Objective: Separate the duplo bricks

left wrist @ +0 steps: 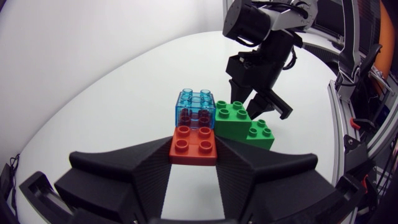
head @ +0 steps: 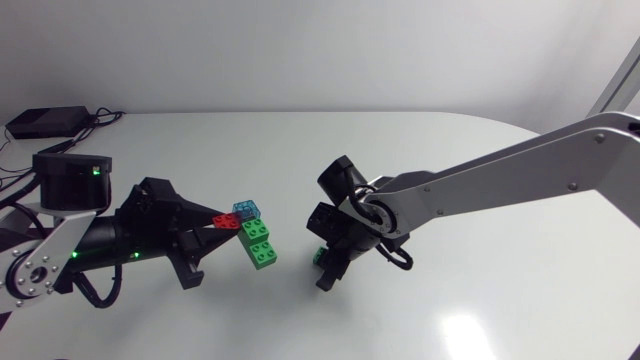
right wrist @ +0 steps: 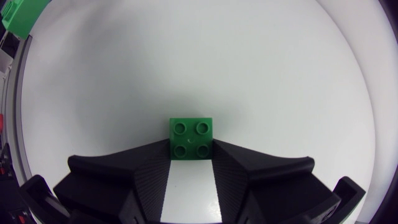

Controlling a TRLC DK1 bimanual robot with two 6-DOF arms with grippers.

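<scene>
Holding red brick (left wrist: 194,142) tight in left gripper (left wrist: 194,155) to steady the stack (left wrist: 245,124); pinching small green brick (right wrist: 190,134) in right gripper (right wrist: 191,150), apart, mid-tabletop.

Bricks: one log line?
left end effector: holds red brick | right end effector: holds small green brick | blue brick, big green brick: between them

My left end effector (left wrist: 194,160) holds the first brick (left wrist: 194,144) between its fingers. The second brick (left wrist: 196,109) sits just ahead, touching it. The third brick (left wrist: 244,124) is right beside that. To their right, near the middle of the table (head: 450,150), my right end effector (right wrist: 190,157) holds the fourth brick (right wrist: 190,138).
</scene>
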